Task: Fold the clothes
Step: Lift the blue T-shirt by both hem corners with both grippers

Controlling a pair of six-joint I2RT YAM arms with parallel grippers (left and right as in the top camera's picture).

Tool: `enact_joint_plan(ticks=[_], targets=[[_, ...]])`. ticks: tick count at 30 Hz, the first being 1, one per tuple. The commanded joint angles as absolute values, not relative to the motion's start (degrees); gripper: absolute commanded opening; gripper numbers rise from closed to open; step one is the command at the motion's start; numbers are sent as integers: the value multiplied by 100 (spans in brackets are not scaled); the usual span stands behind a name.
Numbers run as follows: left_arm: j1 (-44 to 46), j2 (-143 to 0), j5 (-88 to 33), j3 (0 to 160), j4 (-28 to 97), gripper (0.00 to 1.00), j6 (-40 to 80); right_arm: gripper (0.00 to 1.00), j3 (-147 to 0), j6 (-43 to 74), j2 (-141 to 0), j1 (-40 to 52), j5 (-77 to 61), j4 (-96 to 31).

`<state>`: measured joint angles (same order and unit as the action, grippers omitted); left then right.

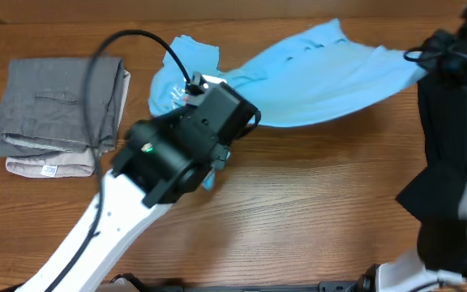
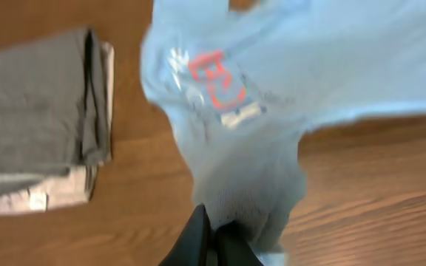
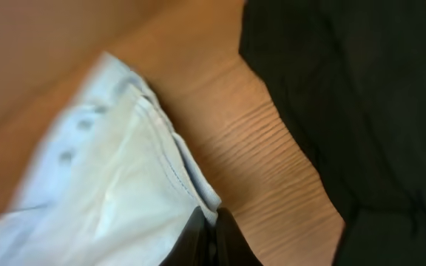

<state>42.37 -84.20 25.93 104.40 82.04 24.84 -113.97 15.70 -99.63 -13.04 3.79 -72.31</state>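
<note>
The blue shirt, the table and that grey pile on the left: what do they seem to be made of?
The blue shirt: soft knit cloth, probably cotton jersey, matte; it drapes and wrinkles, with a stitched hem. The table: wood or wood-look laminate, smooth with a slight sheen; grain lines run across it. The grey pile: woven-looking matte fabric, folded flat; exact fibre unclear.

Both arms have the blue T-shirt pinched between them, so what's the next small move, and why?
Probably lift and pull both ends apart to stretch the T-shirt out. The left fingers and right fingers are each shut on an edge, and the cloth spans between them twisted and bunched, not ready to fold.
</note>
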Motion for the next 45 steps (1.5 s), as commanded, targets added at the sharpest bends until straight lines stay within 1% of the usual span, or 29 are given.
enact_joint_plan(ticks=[1, 7, 13, 19, 28, 36, 45], targets=[[4230, -8189, 2764, 11303, 8195, 4, 2064, 4, -11734, 1680, -9201, -1450, 287, -7465], [4235, -8184, 2759, 12949, 8468, 4, 1732, 4, -12470, 1680, -8313, -1612, 290, -8020], [4239, -8184, 2722, 14641, 9170, 4, 1669, 4, -13292, 1806, -7699, -1658, 294, -8484], [4239, -8132, 2630, 15659, 9679, 4, 1765, 4, -13749, 1868, -7415, -1658, 292, -8899], [4239, -7612, 2744, 15880, 9679, 4, 2196, 4, -14073, 2112, -7231, -1658, 292, -9703], [4237, -7155, 2561, 15880, 9677, 4, 2410, 4, -14221, 2178, -7008, -1658, 51, -9706], [4235, -7096, 2294, 15880, 9668, 4, 2641, 4, -14234, 2239, -6563, -1658, 12, -9703]])
